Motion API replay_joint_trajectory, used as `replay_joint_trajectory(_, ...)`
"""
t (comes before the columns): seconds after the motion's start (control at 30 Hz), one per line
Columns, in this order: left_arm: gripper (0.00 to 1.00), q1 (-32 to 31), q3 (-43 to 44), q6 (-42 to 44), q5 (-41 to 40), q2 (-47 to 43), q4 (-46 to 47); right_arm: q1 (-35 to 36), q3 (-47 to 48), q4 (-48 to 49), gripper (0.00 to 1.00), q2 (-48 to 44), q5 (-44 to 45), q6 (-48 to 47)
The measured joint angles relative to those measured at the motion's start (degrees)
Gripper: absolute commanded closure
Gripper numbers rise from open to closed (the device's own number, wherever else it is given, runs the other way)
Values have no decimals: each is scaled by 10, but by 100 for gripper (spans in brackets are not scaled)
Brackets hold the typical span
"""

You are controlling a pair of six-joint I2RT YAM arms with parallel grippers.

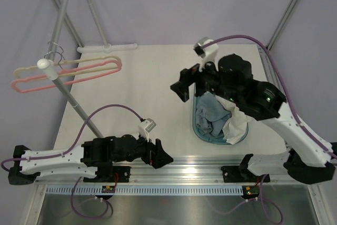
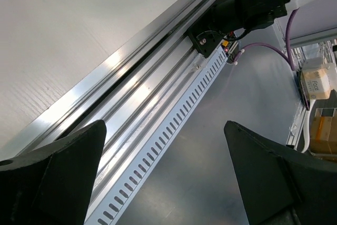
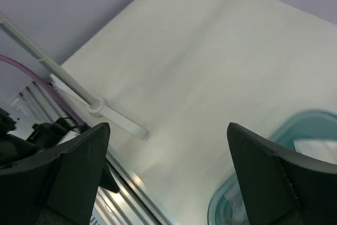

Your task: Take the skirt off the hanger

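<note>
Far left, on the rack pole: pink hanger beside cream hanger. Right, toward the near edge: skirt, blue and white, heaped in a teal tub. Over its far-left rim, right gripper; low by the near rail, left gripper.

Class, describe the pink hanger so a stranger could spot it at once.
Find the slanted metal pole at the near-left corner of the table. Two bare hangers hang near its white cap. Yours is the pink hanger, not the cream hanger beside it.

Soft cloth skirt, glossy plastic tub
</note>
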Motion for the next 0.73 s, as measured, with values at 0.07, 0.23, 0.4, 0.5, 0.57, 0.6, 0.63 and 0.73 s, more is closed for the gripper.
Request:
replay_joint_trajectory(0.07, 1, 6, 11, 4, -1, 15, 0, -1, -88, -10, 1, -78, 57, 33)
replay_joint_trajectory(0.23, 1, 62, 33, 26, 27, 71, 30, -3, -250, -67, 1, -229, 146, 129)
replay_joint_trajectory(0.4, 1, 159, 45, 40, 71, 121, 64, -3, -350, -115, 0, -312, 151, 237)
replay_joint_trajectory(0.5, 1, 179, 70, 49, 87, 136, 73, -3, -395, -135, 1, -329, 149, 293)
replay_joint_trajectory(0.57, 1, 180, 88, 56, 95, 140, 79, -3, -425, -146, 0, -342, 148, 334)
replay_joint_trajectory(0.6, 1, 180, 99, 60, 98, 141, 80, -3, -440, -152, 1, -351, 148, 351)
replay_joint_trajectory(0.63, 1, 181, 105, 62, 100, 141, 82, -3, -451, -157, 1, -359, 148, 365)
replay_joint_trajectory(0.73, 1, 184, 111, 65, 105, 130, 85, -3, -487, -169, 0, -400, 148, 403)
